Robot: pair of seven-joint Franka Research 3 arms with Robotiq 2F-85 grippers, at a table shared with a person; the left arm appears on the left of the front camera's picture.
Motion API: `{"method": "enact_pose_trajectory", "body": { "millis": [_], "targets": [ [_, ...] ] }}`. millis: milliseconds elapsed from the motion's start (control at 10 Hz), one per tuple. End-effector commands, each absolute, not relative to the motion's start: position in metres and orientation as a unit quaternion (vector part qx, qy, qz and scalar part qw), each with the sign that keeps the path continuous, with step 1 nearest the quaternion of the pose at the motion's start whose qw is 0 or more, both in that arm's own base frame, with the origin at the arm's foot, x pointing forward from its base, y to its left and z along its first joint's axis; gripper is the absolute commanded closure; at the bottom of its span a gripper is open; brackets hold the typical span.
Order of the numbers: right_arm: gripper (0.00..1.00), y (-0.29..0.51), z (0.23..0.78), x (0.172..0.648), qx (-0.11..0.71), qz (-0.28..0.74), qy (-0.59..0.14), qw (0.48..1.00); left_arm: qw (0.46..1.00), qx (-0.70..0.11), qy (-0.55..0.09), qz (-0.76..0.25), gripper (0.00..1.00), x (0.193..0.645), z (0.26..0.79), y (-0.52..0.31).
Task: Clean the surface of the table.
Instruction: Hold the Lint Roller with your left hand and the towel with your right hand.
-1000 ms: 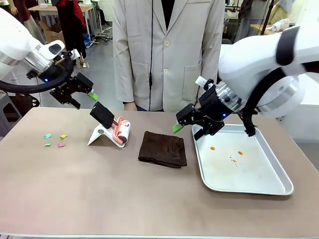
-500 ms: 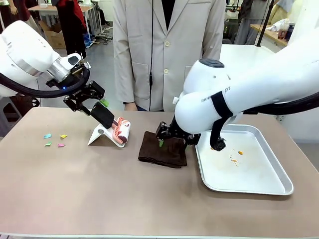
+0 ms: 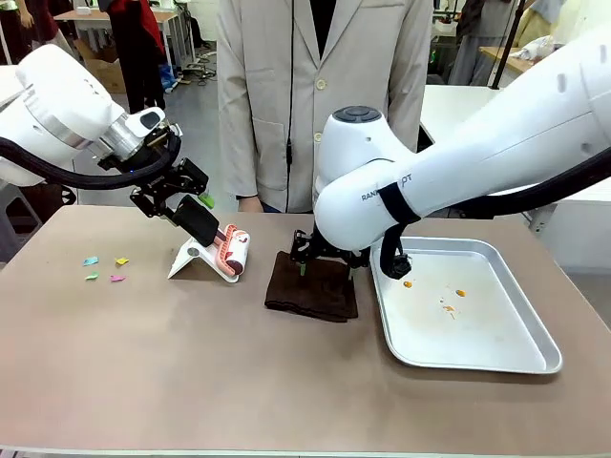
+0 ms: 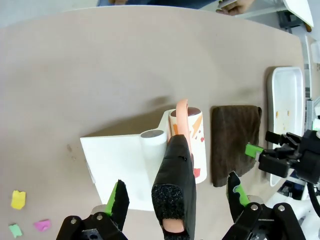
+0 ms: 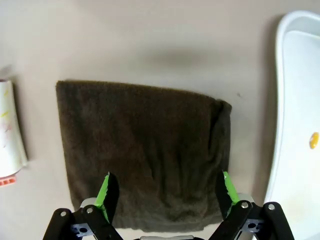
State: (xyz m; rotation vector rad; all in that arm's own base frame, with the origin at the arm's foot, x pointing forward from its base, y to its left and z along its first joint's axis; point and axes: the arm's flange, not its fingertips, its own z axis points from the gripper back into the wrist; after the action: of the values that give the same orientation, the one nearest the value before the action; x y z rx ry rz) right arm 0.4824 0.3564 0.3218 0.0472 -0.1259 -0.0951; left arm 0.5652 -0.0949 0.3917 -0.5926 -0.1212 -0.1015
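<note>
as far as the pictures show, the cleaning has not started. the table [image 3: 191, 372] fills the lower two thirds of the front view. coloured paper scraps [image 3: 105, 269] lie on it at middle left, and nothing has been wiped or rolled over them. the lint roller [image 3: 232, 250] sits on its white stand [image 3: 191, 256] left of centre. the brown cloth [image 3: 313, 286] lies folded at centre, just beside the silver tray [image 3: 477, 365], which carries a few orange crumbs [image 3: 449, 301].

the left jaws stand wide on either side of the roller's black handle [image 4: 175, 175], holding nothing. the right jaws are wide too, poised over the cloth and not closed on it. my judgement is that both tools have yet to be picked up, so the whole job is left.

in the front view the right arm's jaws show below its bulk. the right wrist view shows them plainly, both green pads over the cloth's edge at the bottom of the frame. the left wrist view shows the handle centred between its pads, which the front view leaves unclear. the person standing at the top of the frame shows best in the front view.
</note>
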Motion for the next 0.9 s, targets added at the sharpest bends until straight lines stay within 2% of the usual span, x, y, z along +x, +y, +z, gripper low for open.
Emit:
{"method": "enact_pose_trajectory", "body": {
  "millis": [0,200,800],
  "targets": [
    [0.0,0.361,0.315,0.492,0.003,-0.06,-0.058,0.997,0.957,-0.282,-0.045,-0.045,0.0,0.567,0.395,-0.087],
    [0.0,0.353,0.307,0.494,-0.016,-0.057,-0.025,0.998,0.956,-0.289,-0.04,-0.045,0.0,0.568,0.394,-0.088],
    [0.0,0.347,0.296,0.498,-0.008,-0.06,-0.005,0.998,0.955,-0.29,-0.039,-0.043,0.0,0.57,0.395,-0.099]
  ]
}}
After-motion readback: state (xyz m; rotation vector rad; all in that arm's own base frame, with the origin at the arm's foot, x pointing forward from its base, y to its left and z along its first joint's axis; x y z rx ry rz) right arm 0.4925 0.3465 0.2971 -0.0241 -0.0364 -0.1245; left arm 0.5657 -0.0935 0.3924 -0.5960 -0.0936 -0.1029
